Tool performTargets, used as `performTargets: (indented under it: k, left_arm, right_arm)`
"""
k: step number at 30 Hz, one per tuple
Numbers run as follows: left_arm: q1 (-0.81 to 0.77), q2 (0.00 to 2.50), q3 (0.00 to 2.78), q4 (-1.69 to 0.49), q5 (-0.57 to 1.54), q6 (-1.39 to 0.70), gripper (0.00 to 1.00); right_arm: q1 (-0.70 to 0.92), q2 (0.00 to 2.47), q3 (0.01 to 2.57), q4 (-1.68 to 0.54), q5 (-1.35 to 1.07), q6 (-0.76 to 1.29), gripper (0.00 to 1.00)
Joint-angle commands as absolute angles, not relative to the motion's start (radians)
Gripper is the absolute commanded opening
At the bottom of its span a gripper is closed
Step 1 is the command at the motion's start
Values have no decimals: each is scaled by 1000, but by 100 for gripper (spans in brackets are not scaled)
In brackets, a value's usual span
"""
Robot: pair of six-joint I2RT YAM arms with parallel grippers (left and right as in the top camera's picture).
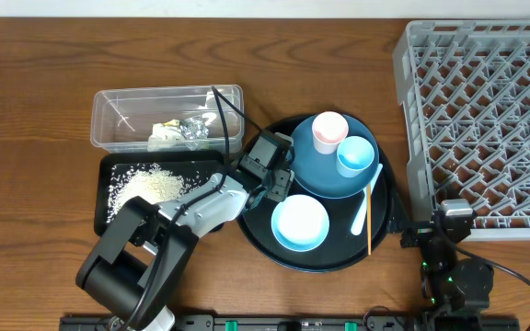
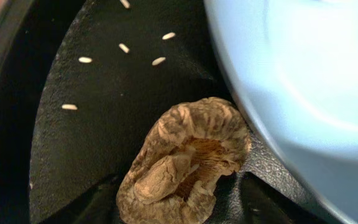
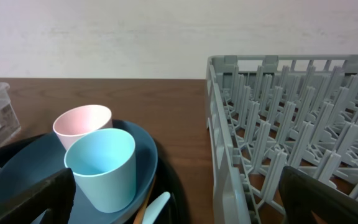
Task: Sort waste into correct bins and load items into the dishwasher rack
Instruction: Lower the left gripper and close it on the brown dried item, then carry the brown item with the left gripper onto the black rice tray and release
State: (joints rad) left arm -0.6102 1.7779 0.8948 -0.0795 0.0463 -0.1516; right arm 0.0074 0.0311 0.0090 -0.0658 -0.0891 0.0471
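**Item 1, left gripper** (image 2: 185, 196). The jaws are part-way closed, with a finger on either side of the small brown food lump (image 2: 185, 155). As far as the wrist view shows, you do not have it pinched yet. It is still on the floor of the round black tray (image 2: 104, 130).

**Item 2, immediate surroundings.** The light blue bowl (image 2: 303, 93) is just beside the lump on its right, touching or nearly so. Loose rice grains (image 2: 158, 61) are scattered on the tray floor beyond.

**Item 3, destination (a judgement).** The shallow black tray (image 1: 104, 221), which holds a rice heap (image 1: 159, 187), lies directly left of the pincer, just past the round tray's rim. Its long axis runs left to right. A straight leftward carry therefore meets a short end first and has the whole length to drop into. The clear tub (image 1: 109, 115), which holds wrappers (image 1: 187, 131), sits just behind it and looks like the wrong bin for food.

**Item 4, right gripper** (image 3: 176, 186). The jaws are wide apart with nothing between them. It is raised between the round tray and the dishwasher rack (image 1: 412, 138), well apart from the lump. Your left arm is the nearer one, so the lump is its job.
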Motion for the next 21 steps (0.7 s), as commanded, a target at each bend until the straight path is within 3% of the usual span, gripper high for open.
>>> performTargets:
  k: [1, 5, 13, 21]
  left_arm:
    - [-606, 1785, 906, -76, 49, -143, 50]
    - [-606, 1776, 906, -78, 49, -143, 38]
    - [-605, 1707, 906, -88, 48, -142, 28]
    - [-605, 1575, 906, -141, 33, -142, 26]
  right_arm:
    - [0, 31, 6, -67, -82, 36, 99]
    - [0, 31, 6, -67, -82, 36, 99]
    - [0, 31, 6, -67, -82, 36, 99]
    - [0, 31, 6, -67, -82, 36, 99]
